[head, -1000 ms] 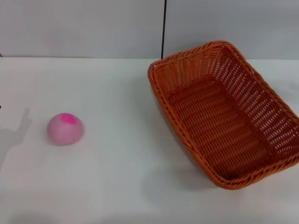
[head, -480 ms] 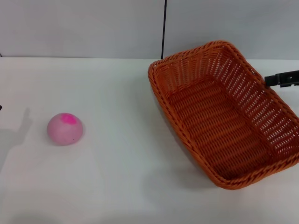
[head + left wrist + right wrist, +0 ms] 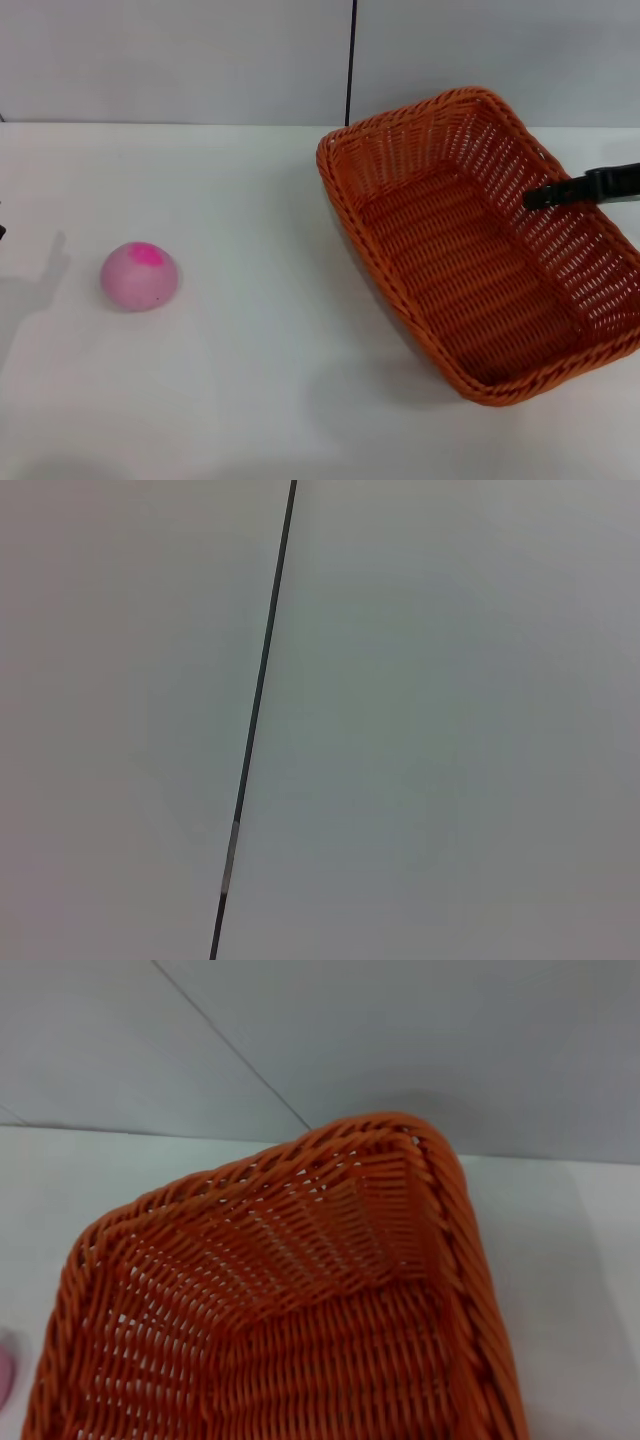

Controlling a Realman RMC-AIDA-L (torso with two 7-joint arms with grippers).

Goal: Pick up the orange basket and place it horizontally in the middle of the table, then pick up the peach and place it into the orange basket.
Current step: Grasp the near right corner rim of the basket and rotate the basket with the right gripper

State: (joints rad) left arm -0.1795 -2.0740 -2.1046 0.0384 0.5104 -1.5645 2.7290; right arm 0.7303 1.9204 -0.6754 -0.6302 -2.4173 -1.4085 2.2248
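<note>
The orange basket point(image 3: 470, 250) lies empty on the right half of the white table point(image 3: 250, 380), its long side running diagonally from far centre to near right. The pale pink peach point(image 3: 140, 276) with a magenta blotch rests on the table at the left, well apart from the basket. My right gripper point(image 3: 548, 193) reaches in from the right edge as a dark bar above the basket's right wall, over its interior. The right wrist view looks down into the basket's far corner point(image 3: 300, 1290). The left gripper is out of view.
A grey wall with a dark vertical seam point(image 3: 350, 60) stands behind the table. The left wrist view shows only that wall and seam point(image 3: 255, 720). Bare tabletop lies between the peach and the basket.
My right gripper has come in from the right edge and moved left, now over the basket's right wall. The basket and peach have not moved.
</note>
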